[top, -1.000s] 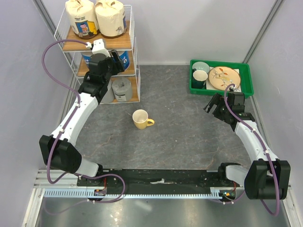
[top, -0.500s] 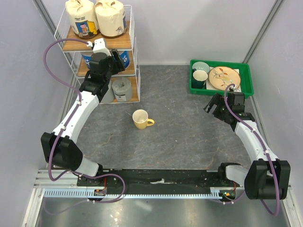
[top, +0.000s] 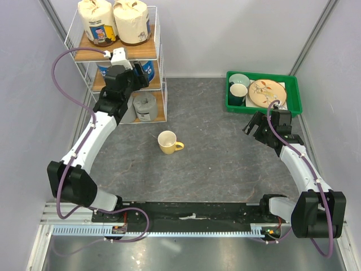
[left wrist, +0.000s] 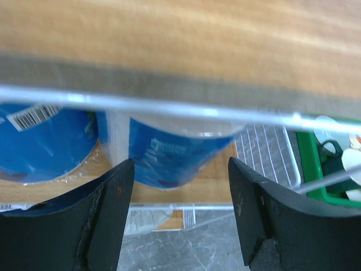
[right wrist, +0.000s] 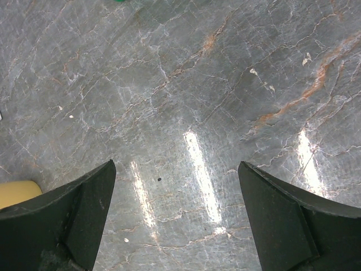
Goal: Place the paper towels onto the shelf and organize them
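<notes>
Two blue rolls (left wrist: 169, 158) beyond left claw (left wrist: 179, 165)

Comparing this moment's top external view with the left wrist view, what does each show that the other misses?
Only the top external view: two cream cartoon-print paper towel rolls on the top board of the white wire shelf, and the yellow ceramic mug.
Only the left wrist view: a barcode on a blue wrapper, and the left gripper up close, fingers apart.
Both: the blue-and-white wrapped rolls on the middle board, and the green plastic tray.
</notes>
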You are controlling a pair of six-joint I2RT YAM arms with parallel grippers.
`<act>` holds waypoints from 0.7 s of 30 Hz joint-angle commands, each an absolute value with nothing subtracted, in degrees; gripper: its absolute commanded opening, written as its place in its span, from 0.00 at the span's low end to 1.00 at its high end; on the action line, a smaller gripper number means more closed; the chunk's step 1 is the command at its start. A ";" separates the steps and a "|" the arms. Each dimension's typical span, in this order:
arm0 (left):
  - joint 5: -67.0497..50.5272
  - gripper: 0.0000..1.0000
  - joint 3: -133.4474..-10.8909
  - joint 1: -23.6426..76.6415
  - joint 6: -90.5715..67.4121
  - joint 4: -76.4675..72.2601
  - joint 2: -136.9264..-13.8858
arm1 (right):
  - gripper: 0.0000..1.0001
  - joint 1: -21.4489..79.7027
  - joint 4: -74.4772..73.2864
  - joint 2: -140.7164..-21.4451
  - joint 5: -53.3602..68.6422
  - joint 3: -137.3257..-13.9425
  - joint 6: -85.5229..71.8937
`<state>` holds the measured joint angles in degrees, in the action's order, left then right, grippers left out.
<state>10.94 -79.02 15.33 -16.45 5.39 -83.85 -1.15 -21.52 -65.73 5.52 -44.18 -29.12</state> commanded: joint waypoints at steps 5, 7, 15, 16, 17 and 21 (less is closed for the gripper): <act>1.23 0.74 -74.62 15.03 -13.62 1.23 -76.21 | 0.98 -1.32 -21.01 -65.65 4.75 -45.97 -28.39; 0.88 0.74 -72.61 15.03 -13.80 1.41 -73.66 | 0.98 -1.32 -20.92 -65.48 4.83 -45.97 -28.56; 2.89 0.74 -60.15 14.94 -15.20 3.95 -61.90 | 0.98 -1.32 -20.30 -65.39 5.18 -45.09 -28.74; 3.16 0.75 -58.38 15.03 -15.55 3.69 -60.83 | 0.98 -1.32 -20.22 -65.22 5.10 -45.00 -28.74; 3.16 0.75 -54.97 15.03 -15.99 3.43 -59.86 | 0.98 -1.32 -20.04 -65.04 5.18 -44.91 -28.74; 0.97 0.82 -48.44 15.03 -17.40 3.52 -56.43 | 0.98 -1.32 -19.69 -65.21 5.36 -44.38 -28.48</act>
<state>2.55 -53.74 15.14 -15.84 4.10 -58.39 -1.15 -21.43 -65.73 5.54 -44.18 -29.10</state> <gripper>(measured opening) 0.794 0.982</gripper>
